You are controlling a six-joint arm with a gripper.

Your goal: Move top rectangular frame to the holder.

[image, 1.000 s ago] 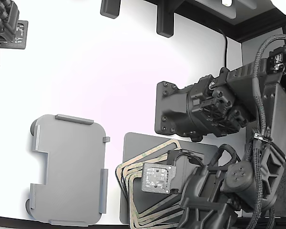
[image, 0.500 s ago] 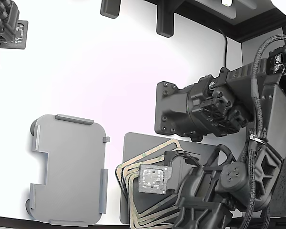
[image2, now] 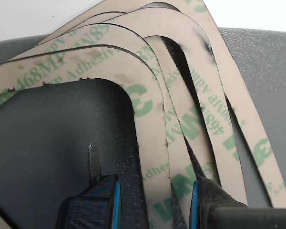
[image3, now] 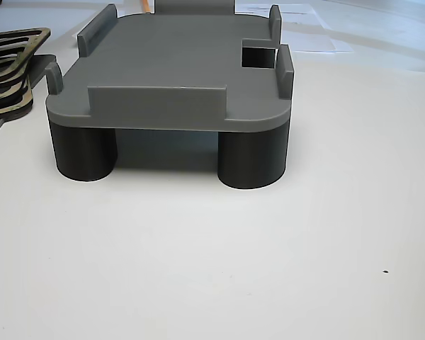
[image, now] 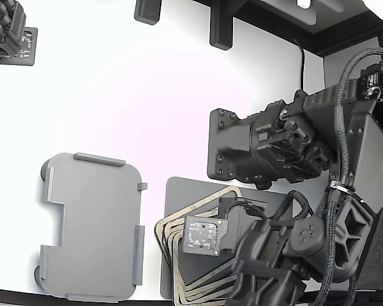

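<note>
We judged the task barely begun: the white table (image: 147, 95) carried the holder (image: 92, 226) bare at the exterior view's left, with no frame seated between its raised edge tabs, and the other view showed the same empty deck standing on dark round feet. Close beside it, at the exterior view's right, the dark grey mat (image: 179, 191) bore a fanned stack of frames (image: 169, 245), each tan and printed with green lettering, and the top rectangular frame (image2: 150, 129) lay on that stack, not lifted as far as we could tell. Everything of the carry, the alignment over the tabs and the release therefore remained. The arm (image: 306, 242) hung low over the stack and hid only its right part from outside. In the wrist view the gripper (image2: 152, 191) stood part-way open, its jaws straddling one side strip of the top frame: the thin pointed finger (image2: 94, 160) sat inside the hollow centre over the mat, and the blue-edged pad (image2: 202, 193) rested over the fanned strips outside. We saw a gap between the jaws and nothing clamped; whether either tip touched the strip we could not tell.
</note>
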